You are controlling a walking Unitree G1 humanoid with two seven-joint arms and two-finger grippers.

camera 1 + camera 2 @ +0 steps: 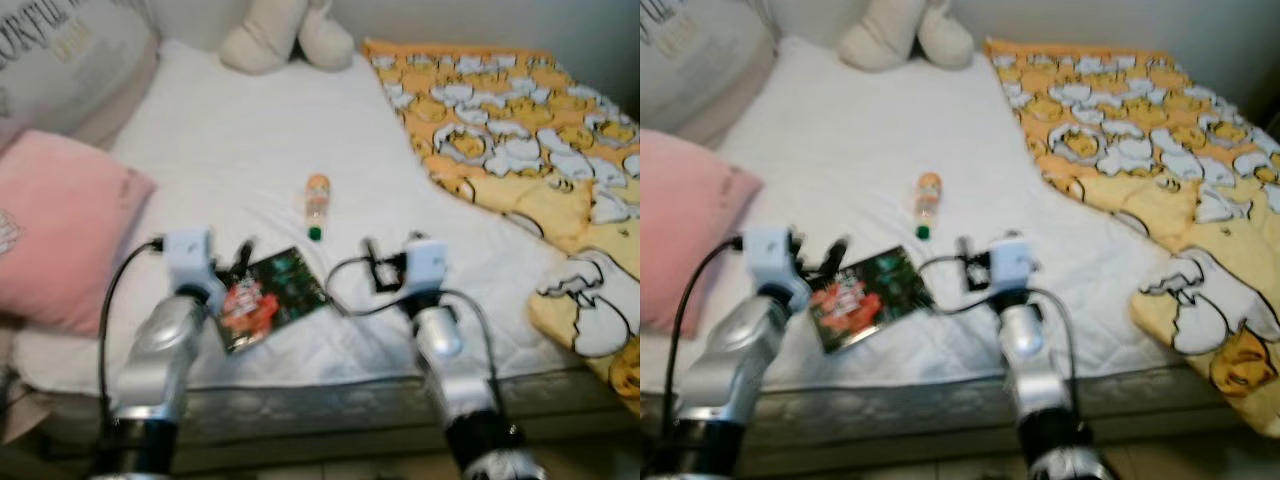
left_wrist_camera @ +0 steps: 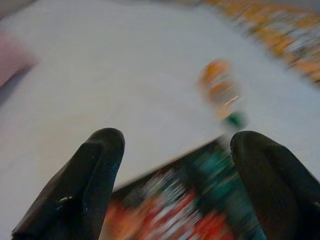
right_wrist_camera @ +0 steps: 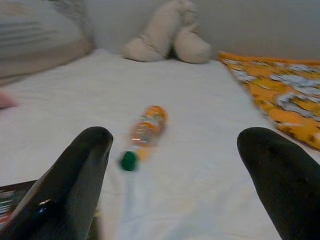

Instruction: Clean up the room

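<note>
On the white bed (image 1: 250, 150), both my tools hang spread wide, gripping nothing.

My left tool (image 2: 172, 150) hovers over a dark snack packet (image 1: 268, 297) with red print near the bed's front edge; my right tool (image 3: 175, 150) faces a small orange bottle (image 3: 144, 129) with a green cap, lying on its side mid-mattress. My right wrist view takes in the cream plush toy (image 3: 170, 35) by the wall; the head views add a pink pillow (image 1: 55, 225) and a yellow patterned blanket (image 1: 520, 130).
</note>
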